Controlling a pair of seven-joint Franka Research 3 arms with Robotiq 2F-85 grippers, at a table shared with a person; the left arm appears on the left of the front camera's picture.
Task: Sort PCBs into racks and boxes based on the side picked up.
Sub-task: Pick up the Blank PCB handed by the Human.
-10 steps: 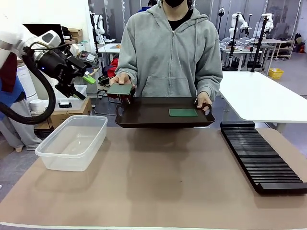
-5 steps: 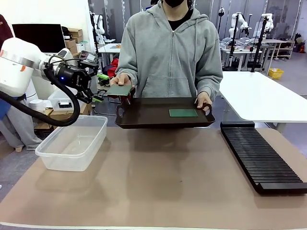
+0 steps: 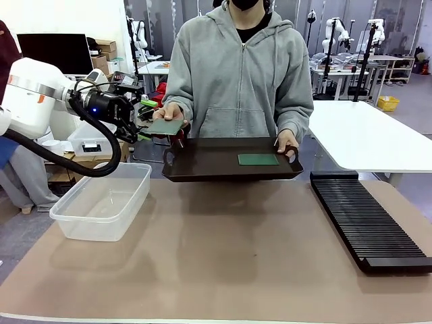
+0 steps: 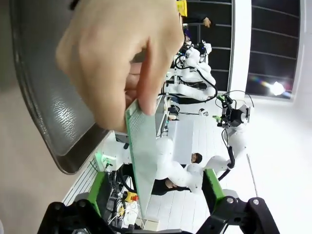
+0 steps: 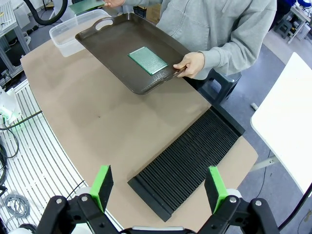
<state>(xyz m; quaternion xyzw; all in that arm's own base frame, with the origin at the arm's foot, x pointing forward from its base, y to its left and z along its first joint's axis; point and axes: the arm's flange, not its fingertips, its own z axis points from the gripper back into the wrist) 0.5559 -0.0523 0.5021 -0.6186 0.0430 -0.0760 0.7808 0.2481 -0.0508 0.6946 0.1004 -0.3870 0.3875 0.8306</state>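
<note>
In the front view we count two PCBs, one tray, one tub and one rack. The person holds the dark brown tray (image 3: 202, 162) over the worktop's far edge. The first PCB (image 3: 258, 159) lies flat in it, toward its right end. The person's hand (image 3: 169, 110) holds the second PCB (image 3: 165, 126) out past the tray's left end. The left gripper (image 3: 140, 125) stands with jaws wide, level with that board's left edge. The clear tub (image 3: 101, 202) sits at the worktop's left edge, and the black rack (image 3: 368, 223) lies along its right edge.

In the left wrist view, we see the second PCB (image 4: 144, 156) edge-on between the wide-set green pads (image 4: 100, 187), touching neither. The hand (image 4: 117, 58) pinches it beside the tray (image 4: 44, 97).

In the right wrist view, the right gripper (image 5: 158, 187) hangs wide open and holds nothing, above the rack (image 5: 190, 161). The first PCB (image 5: 147, 60) lies in the tray (image 5: 112, 41), with the tub (image 5: 63, 34) beyond it.
</note>
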